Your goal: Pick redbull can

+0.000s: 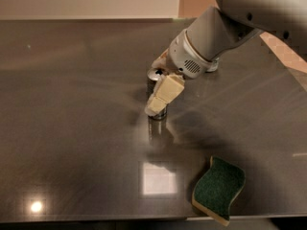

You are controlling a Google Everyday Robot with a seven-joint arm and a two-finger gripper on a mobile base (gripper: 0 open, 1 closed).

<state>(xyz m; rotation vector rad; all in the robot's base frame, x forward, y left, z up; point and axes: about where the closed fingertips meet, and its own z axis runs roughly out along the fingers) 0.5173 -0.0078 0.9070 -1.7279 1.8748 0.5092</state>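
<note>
Straddling the redbull can [154, 74] with the gripper [156, 91], over the dark worktop [72, 128]. Fingers [165, 94] spread, one either side of the can, no confirmed pinch. Cream near finger slanted down across the front of the can; far finger only partly in sight, up behind the rim.

Redbull can: right between the fingers, upright, long axis vertical, base on the worktop. Silver top and tab hole showing just up-left of the near finger. Near fingertip in front of the can, still well above the worktop. Cannot tell whether either pad is touching metal.

Key relation for the coming move: can inside the gap, axis roughly square to the closing direction. So probably no further reach needed, just squeeze, then lift straight up. Single arm on this rig, wrist [196, 56] entering from up-right of the fingers.

Risk, as judged: tipping or skating the slim can on the slick worktop through uneven pad contact.

Green sponge [218, 188] well apart, down-right of the fingers, near the worktop edge. Likely outside any lift path.
</note>
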